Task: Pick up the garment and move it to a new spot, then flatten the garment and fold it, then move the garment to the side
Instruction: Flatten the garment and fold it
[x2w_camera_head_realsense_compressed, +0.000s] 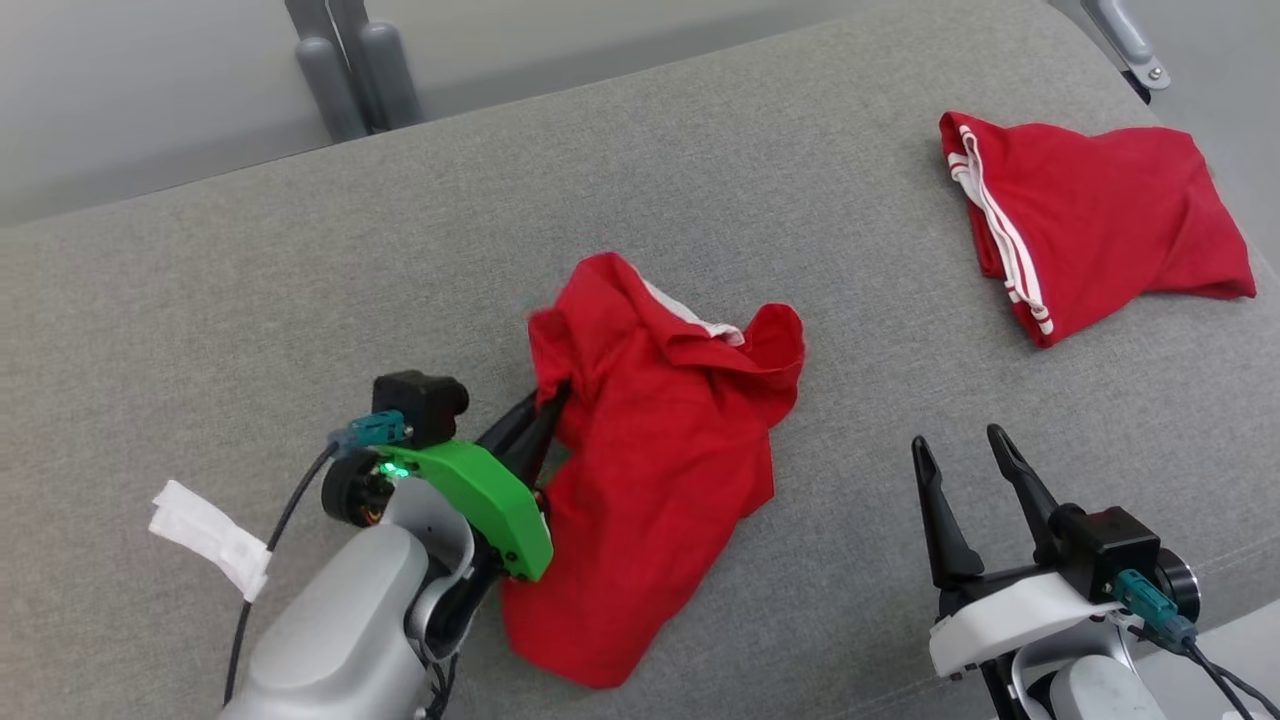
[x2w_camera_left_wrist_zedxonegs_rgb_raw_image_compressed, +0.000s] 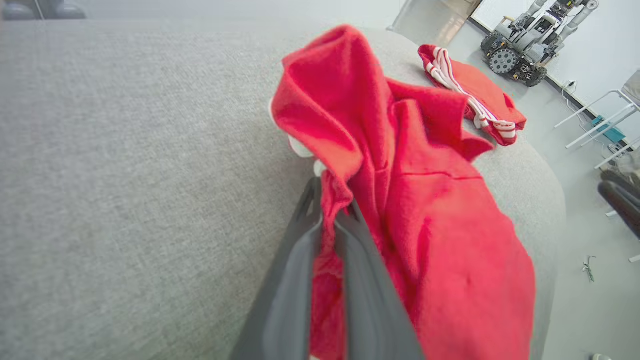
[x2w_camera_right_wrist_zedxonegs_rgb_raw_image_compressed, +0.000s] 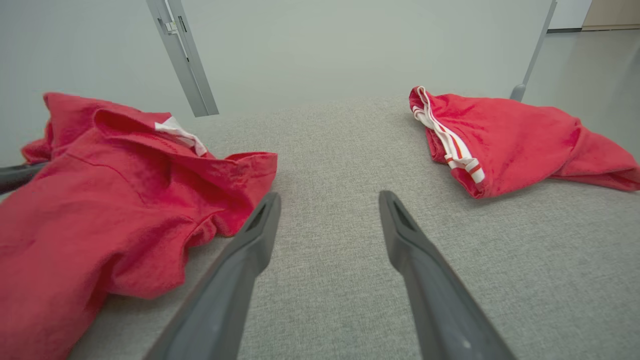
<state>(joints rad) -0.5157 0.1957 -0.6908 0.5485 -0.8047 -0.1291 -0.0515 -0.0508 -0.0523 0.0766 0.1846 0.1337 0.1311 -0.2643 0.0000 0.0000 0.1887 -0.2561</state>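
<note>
Now L jaws pinch red garment (x2w_camera_head_realsense_compressed: 660, 470) edge, w/ R jaws wide apart, empty.

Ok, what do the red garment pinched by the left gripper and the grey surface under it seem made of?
The red garment: soft matte knit, likely cotton jersey; it bunches in limp folds with a faintly fuzzy face. The grey surface: coarse woven upholstery, matte, with a visible heathered weave; probably padded, given its rounded edge.
</note>
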